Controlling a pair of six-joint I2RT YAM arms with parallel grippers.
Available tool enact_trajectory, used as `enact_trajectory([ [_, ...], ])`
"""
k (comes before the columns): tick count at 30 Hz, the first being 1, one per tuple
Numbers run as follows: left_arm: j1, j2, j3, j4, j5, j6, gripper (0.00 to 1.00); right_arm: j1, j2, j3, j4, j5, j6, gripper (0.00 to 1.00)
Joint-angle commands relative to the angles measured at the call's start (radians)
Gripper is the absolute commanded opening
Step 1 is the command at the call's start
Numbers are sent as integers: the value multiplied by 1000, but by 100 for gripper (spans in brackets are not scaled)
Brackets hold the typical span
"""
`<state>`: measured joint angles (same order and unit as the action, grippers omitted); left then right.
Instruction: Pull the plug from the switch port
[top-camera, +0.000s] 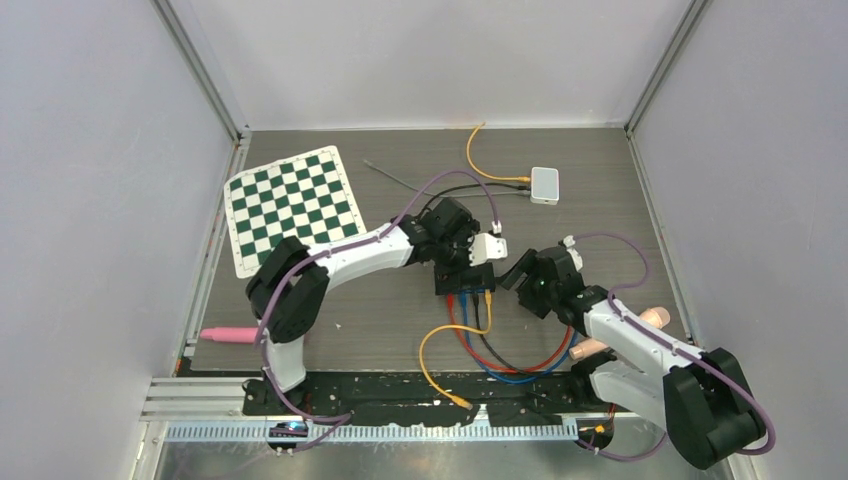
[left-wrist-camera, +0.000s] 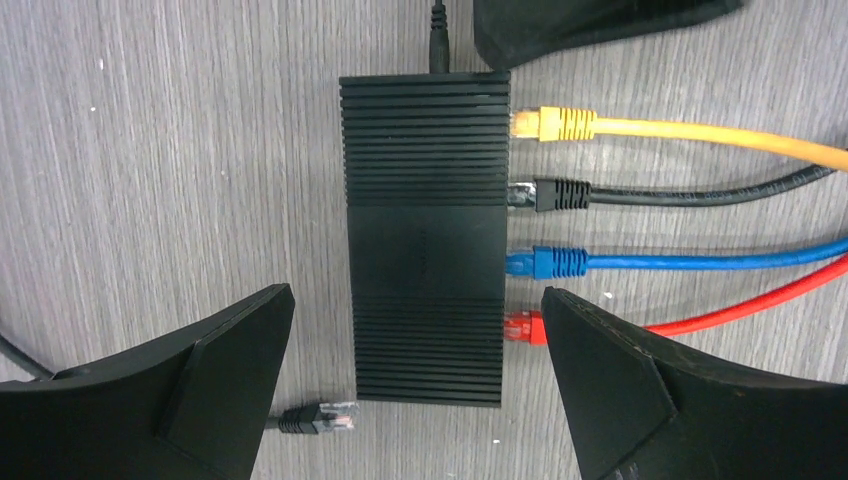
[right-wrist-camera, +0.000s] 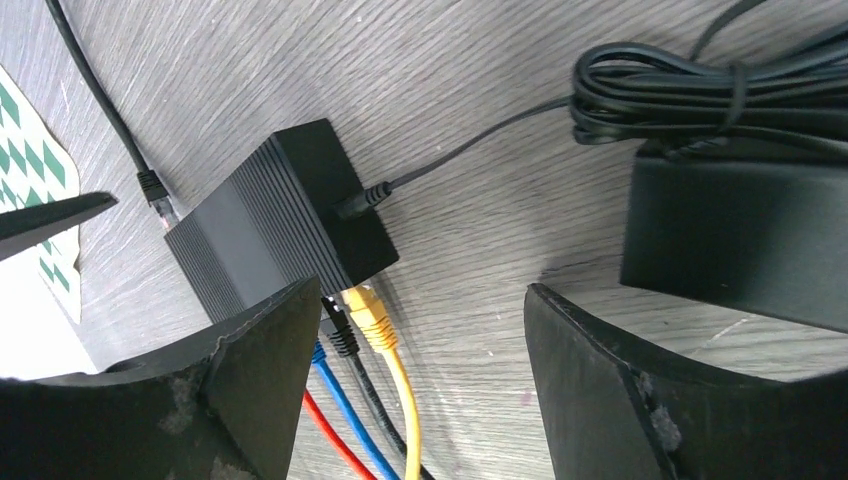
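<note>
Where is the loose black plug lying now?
In the left wrist view, the loose black plug lies on the table near the bottom edge, beside a corner of the black switch, opposite the side with four plugged cables.

No text, label, brand, number or sign can be read in any view. The top of the switch (left-wrist-camera: 425, 240) shows only ribs and a smooth band, and nothing lying around it bears legible print.
</note>
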<state>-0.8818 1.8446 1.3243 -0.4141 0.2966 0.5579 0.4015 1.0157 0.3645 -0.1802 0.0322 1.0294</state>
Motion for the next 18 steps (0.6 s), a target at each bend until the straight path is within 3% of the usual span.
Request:
enact_trajectory([
  [1,-3,65,116,-100,18,7,98,-8,36,71,35,-67,-18,80],
  [7,-3,155,217,-251,-3,17,90,-7,87,70,39,-58,104,75],
  [11,-3,144,197,-249,1,24,89,-7,121,38,73,-46,217,74],
  [18,-3,95,141,-218,-27,75,92,-7,140,19,117,-66,235,73],
])
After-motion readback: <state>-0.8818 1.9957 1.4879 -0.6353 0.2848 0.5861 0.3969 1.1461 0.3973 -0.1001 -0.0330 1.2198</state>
